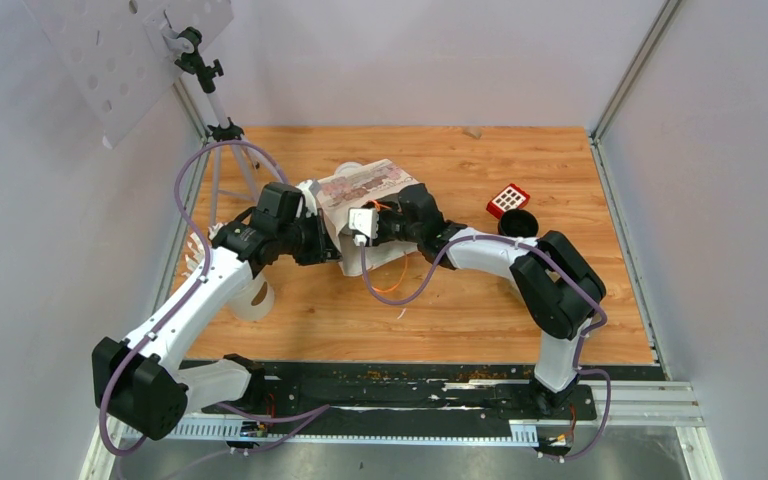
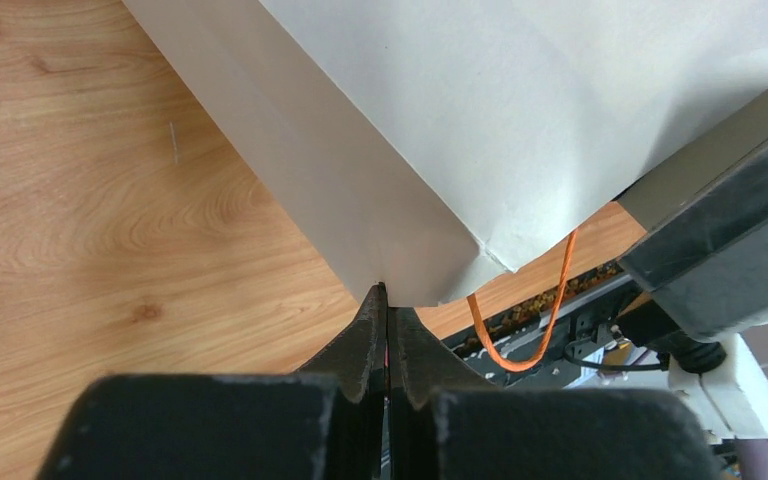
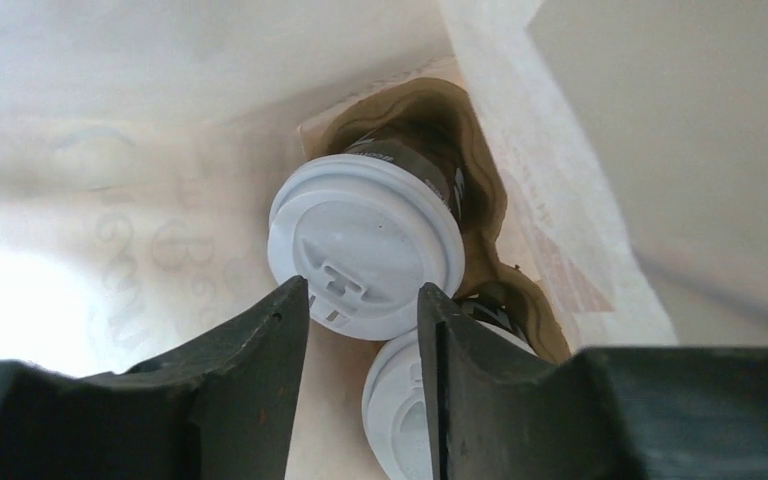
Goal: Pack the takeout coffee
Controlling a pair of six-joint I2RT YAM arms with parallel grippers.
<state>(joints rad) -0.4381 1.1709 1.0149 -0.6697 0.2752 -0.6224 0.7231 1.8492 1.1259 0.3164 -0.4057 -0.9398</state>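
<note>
Pinched shut, the left gripper (image 2: 387, 292) has its jaws pressed together right at a folded edge of the paper bag (image 2: 520, 120). The paper seems to be nipped between the tips, though the wrist view is too tight to be sure. It works from outside, on the bag's left side. From above, the bag lies toward the far edge of the table (image 1: 460, 320), about midway between the left and right edges, with both arms meeting at it.

Further right, the right gripper (image 3: 362, 290) reaches into the bag's mouth, jaws roughly half parted and gripping nothing. The takeout coffee (image 3: 360, 225) sits straight ahead of it and deeper in: two cups seated in a brown holder (image 3: 490, 190) against the bag's bottom. The upper cup (image 3: 385, 265) shows its white lid face-on just beyond the fingertips. The lower cup (image 3: 397, 395) peeks out between the jaws, partly hidden by the right-hand finger. Both lids face the claw, so each cup's long axis runs along the line of reach, not across it.

The right arm is by far the nearer one. My read is that the packing is all but done, and the coming move turns on that line — any retreat should run straight back along the cups' axis, or a finger may catch a lid rim and drag the holder.
</note>
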